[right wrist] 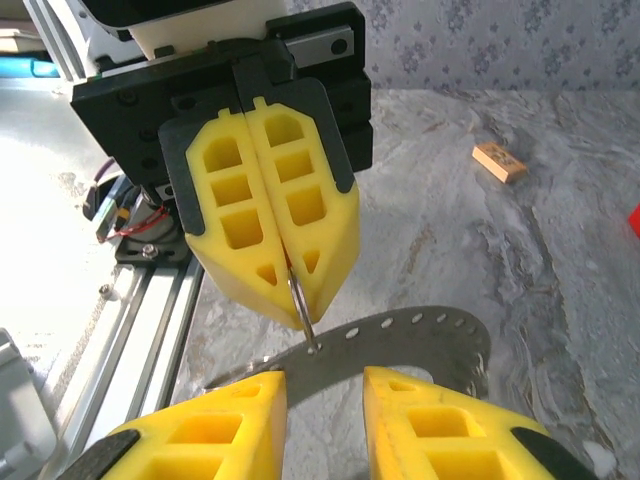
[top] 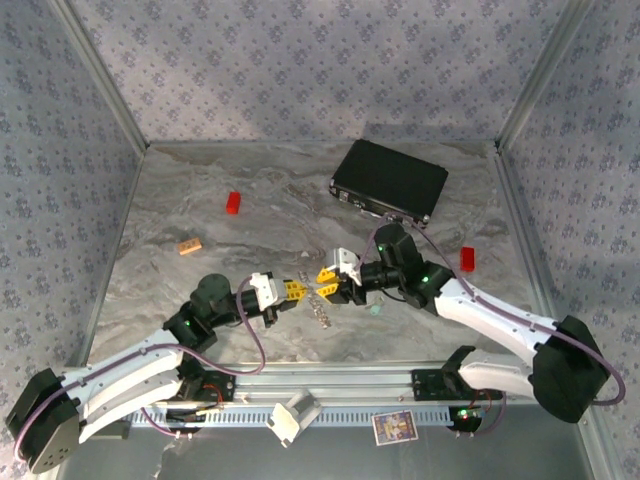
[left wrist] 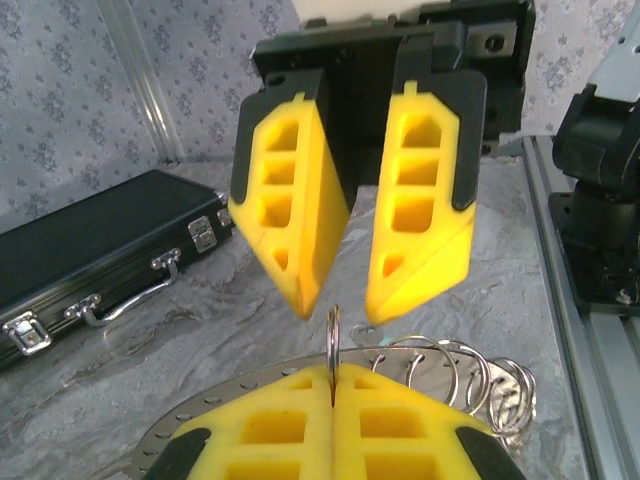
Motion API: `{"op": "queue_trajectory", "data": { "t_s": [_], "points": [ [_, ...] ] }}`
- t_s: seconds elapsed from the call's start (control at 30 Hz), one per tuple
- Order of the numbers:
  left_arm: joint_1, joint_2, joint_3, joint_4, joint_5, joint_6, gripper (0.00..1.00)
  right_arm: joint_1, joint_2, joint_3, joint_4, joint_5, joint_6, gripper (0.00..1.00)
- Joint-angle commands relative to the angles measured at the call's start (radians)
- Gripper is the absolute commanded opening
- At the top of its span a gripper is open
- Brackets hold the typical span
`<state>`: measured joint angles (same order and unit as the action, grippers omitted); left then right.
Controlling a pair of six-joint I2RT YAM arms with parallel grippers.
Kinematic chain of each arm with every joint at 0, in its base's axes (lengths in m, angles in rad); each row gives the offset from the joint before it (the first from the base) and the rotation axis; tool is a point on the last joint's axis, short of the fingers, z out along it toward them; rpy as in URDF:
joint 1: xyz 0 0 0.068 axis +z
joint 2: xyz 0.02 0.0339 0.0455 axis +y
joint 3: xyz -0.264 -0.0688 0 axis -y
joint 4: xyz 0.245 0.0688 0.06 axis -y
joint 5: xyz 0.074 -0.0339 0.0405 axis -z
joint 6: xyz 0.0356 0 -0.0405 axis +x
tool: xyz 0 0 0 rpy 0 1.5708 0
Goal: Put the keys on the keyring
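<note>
my left claw (top: 296,291), centre of top view: clamped on a small loop of the keyring (right wrist: 400,328) | my right claw (top: 326,283), just beside: jaws apart

White arms (top: 130,375), black joints (purple cables trailing), yellow ribbed tool fingers (left wrist: 290,200)

On the tabletop (top: 280,225), the open room is the middle strip toward the back, between a red block (top: 233,203) at upper left and the black case (top: 390,180) blocking the upper right. An orange-tan block (top: 190,245) sits at left, and another red block (top: 467,259) at right beside the right arm. At centre the left gripper (top: 300,291) and right gripper (top: 325,284) meet tip to tip with barely a gap, the keyring (right wrist: 420,325) hanging from the left one's fingers. Patterned walls close three sides.
</note>
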<state>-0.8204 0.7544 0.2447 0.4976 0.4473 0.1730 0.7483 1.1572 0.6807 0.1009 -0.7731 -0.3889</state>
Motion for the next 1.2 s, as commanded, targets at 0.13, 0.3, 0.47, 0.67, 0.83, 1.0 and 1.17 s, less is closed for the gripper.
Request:
{"op": "queue_trajectory", "data": {
  "t_s": [0.13,0.3,0.47,0.67,0.83,1.0,1.17],
  "points": [
    [-0.002,0.017,-0.007,0.132,0.04,-0.035,0.0,0.022,0.031,-0.02,0.17,-0.042,0.064,0.25],
    [-0.001,0.029,-0.008,0.168,0.05,-0.054,0.0,0.028,0.035,-0.032,0.2,-0.04,0.081,0.19],
    [-0.001,0.025,-0.012,0.18,0.046,-0.064,0.0,0.033,0.035,-0.025,0.196,-0.036,0.084,0.05],
    [-0.001,0.002,0.021,0.036,-0.051,-0.047,0.39,0.039,0.016,0.032,0.027,0.005,0.012,0.0],
    [-0.002,-0.024,0.1,-0.254,-0.099,0.048,0.4,0.072,0.033,0.176,-0.349,0.186,-0.16,0.0],
    [-0.001,-0.007,0.148,-0.375,-0.084,0.097,0.37,0.112,0.097,0.311,-0.578,0.305,-0.225,0.0],
    [-0.002,0.017,0.146,-0.323,-0.052,0.08,0.35,0.148,0.145,0.382,-0.625,0.368,-0.212,0.0]
  ]
}}
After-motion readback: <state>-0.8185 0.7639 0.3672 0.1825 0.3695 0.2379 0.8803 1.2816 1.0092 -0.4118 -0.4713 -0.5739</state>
